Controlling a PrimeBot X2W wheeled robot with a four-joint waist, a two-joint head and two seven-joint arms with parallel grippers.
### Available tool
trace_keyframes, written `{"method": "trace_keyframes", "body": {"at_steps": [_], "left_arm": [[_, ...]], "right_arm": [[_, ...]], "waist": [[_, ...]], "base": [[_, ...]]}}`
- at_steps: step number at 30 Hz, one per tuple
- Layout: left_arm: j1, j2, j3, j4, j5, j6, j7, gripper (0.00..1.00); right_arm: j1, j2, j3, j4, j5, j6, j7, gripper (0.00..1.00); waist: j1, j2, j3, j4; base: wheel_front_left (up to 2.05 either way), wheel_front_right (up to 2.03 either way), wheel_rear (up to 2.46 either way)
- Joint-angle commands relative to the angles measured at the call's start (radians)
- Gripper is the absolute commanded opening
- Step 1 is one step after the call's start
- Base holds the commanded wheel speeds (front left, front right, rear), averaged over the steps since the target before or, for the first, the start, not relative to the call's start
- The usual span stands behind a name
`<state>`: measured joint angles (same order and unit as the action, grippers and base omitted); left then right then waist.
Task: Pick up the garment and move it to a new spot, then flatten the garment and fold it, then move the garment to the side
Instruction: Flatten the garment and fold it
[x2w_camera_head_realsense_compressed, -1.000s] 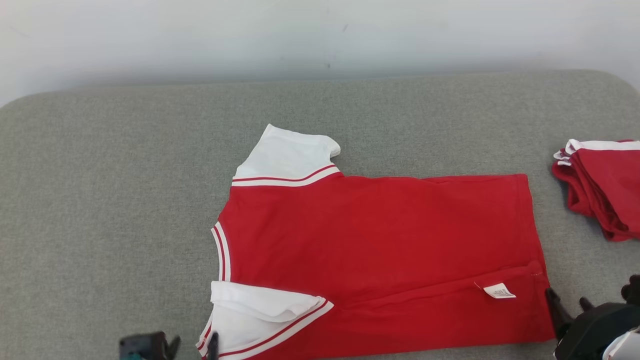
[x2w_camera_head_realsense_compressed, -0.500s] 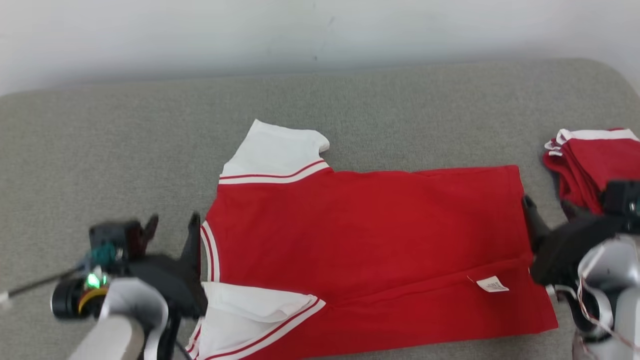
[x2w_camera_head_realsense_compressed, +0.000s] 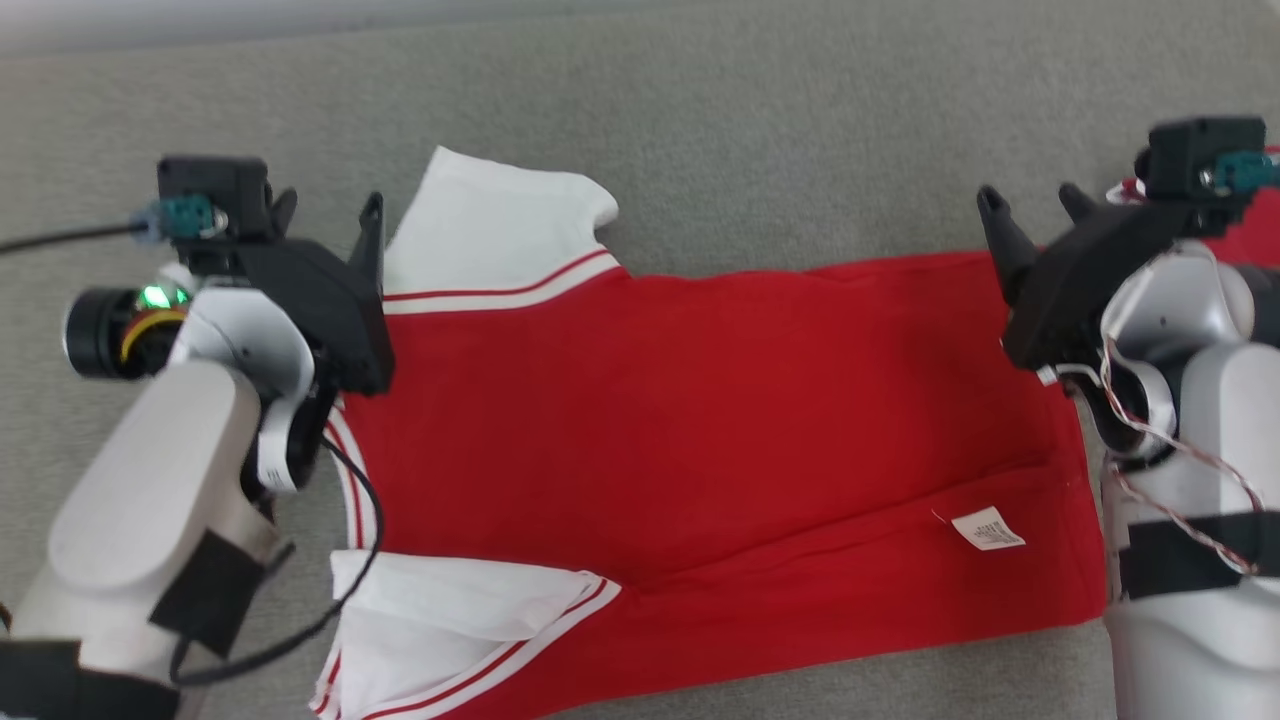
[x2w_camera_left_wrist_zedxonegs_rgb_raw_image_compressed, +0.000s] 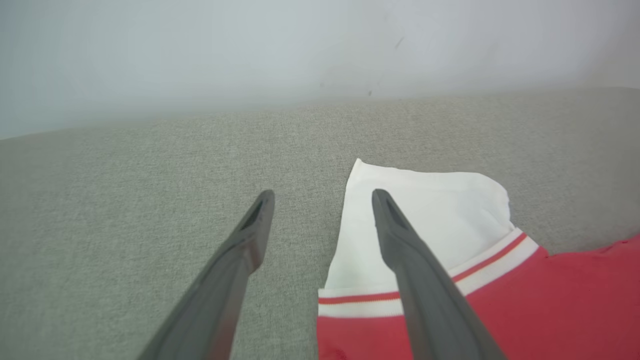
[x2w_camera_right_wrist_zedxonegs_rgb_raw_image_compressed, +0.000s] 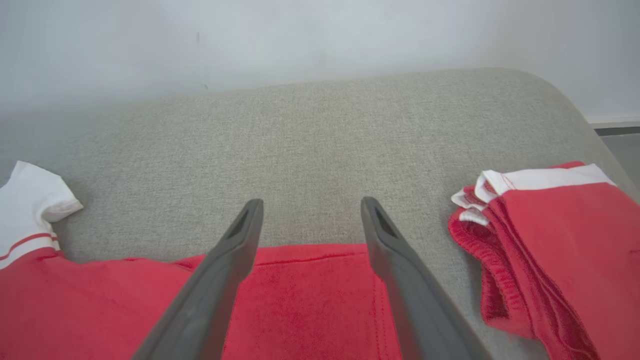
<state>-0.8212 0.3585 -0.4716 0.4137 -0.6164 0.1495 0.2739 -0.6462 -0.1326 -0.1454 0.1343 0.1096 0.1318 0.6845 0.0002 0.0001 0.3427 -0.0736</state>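
The garment (x2w_camera_head_realsense_compressed: 700, 420) is a red shirt with white, red-striped sleeves, lying flat across the grey padded surface with its collar toward my left. Its near long edge is folded over, showing a white label (x2w_camera_head_realsense_compressed: 988, 528), and the near sleeve (x2w_camera_head_realsense_compressed: 450, 620) lies doubled on itself. My left gripper (x2w_camera_head_realsense_compressed: 328, 205) is open at the far sleeve (x2w_camera_left_wrist_zedxonegs_rgb_raw_image_compressed: 425, 220), with one finger over the sleeve's edge and the other over bare surface. My right gripper (x2w_camera_head_realsense_compressed: 1030, 200) is open over the far hem corner (x2w_camera_right_wrist_zedxonegs_rgb_raw_image_compressed: 310, 280). Neither holds anything.
A pile of folded red garments (x2w_camera_right_wrist_zedxonegs_rgb_raw_image_compressed: 550, 250) with white trim lies just right of the hem, close to my right gripper. The grey surface (x2w_camera_head_realsense_compressed: 800, 120) runs on behind the shirt to a pale wall (x2w_camera_right_wrist_zedxonegs_rgb_raw_image_compressed: 320, 40). Its rounded right end (x2w_camera_right_wrist_zedxonegs_rgb_raw_image_compressed: 575, 110) lies past the pile.
Both arms have come up from the near edge to the shirt's far side, left at the sleeve and right at the hem. The head camera has tilted down. Both grippers stayed open.
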Motion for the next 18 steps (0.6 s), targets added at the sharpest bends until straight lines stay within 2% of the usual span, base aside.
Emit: {"method": "trace_keyframes", "body": {"at_steps": [1,7,13,18], "left_arm": [[-0.038,-0.001,-0.005,0.035,0.004,-0.011,0.011,1.00],[-0.166,0.001,-0.017,0.165,0.013,-0.052,0.043,1.00],[-0.259,0.006,-0.020,0.242,0.010,-0.077,0.076,1.00],[-0.291,0.013,-0.036,0.280,0.020,-0.073,0.114,1.00]], "right_arm": [[-0.034,-0.005,0.017,0.022,-0.008,-0.002,-0.009,1.00],[-0.147,-0.008,0.084,0.103,0.001,-0.002,-0.020,1.00],[-0.200,-0.013,0.125,0.125,0.022,-0.002,-0.044,1.00],[-0.204,-0.021,0.143,0.133,0.035,-0.002,-0.057,1.00]], "waist": [[-0.0002,-0.0001,0.070,-0.053],[-0.0002,-0.0001,0.139,-0.100],[-0.0002,-0.0001,0.189,-0.126],[-0.0002,-0.0001,0.201,-0.133]], "base": [[0.00,0.00,0.00],[0.00,0.00,0.00],[0.00,0.00,0.00],[0.00,0.00,0.00]]}}
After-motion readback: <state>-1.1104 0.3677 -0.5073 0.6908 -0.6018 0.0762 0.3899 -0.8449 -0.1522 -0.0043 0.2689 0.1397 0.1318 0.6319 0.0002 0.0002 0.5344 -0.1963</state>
